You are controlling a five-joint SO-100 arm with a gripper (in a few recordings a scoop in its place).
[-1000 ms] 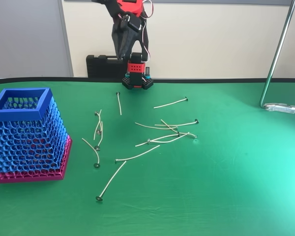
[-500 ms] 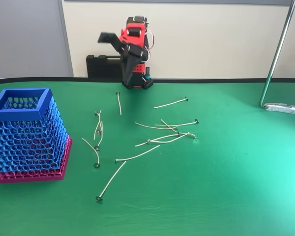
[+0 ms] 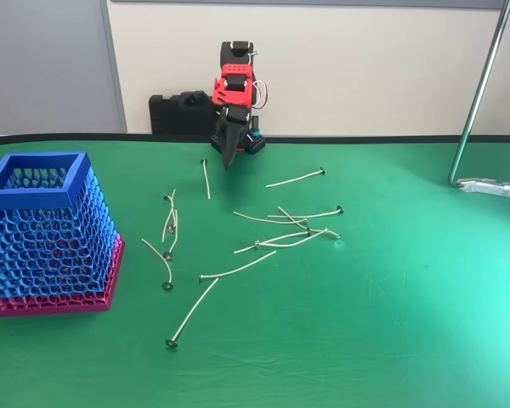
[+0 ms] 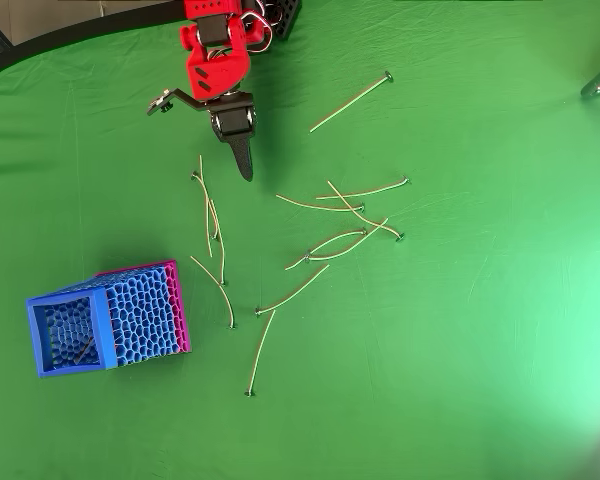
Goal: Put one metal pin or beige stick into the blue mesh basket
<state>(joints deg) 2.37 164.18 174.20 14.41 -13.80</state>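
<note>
Several thin beige pins lie scattered on the green cloth around the middle [image 3: 268,245] [image 4: 325,245]. One pin [image 3: 206,180] [image 4: 204,205] lies at the back, nearest the arm. My red and black gripper [image 4: 202,140] hangs shut and empty. Its long black finger [image 3: 229,149] [image 4: 242,158] points down at the cloth just right of that pin's head. The blue mesh basket [image 3: 47,238] [image 4: 140,320] with a pink base stands far left of the gripper. A pale stick [image 4: 77,347] seems to lie inside it.
A black case [image 3: 174,115] sits behind the table's back edge beside the arm base. A metal pole [image 3: 480,93] with a clamp foot [image 3: 489,185] stands at the right. Open green cloth spreads across the front and right.
The arm has swung down from high at the back. The gripper, jaws shut, now points at the cloth beside the rearmost pin. The pins and the basket have not moved.
</note>
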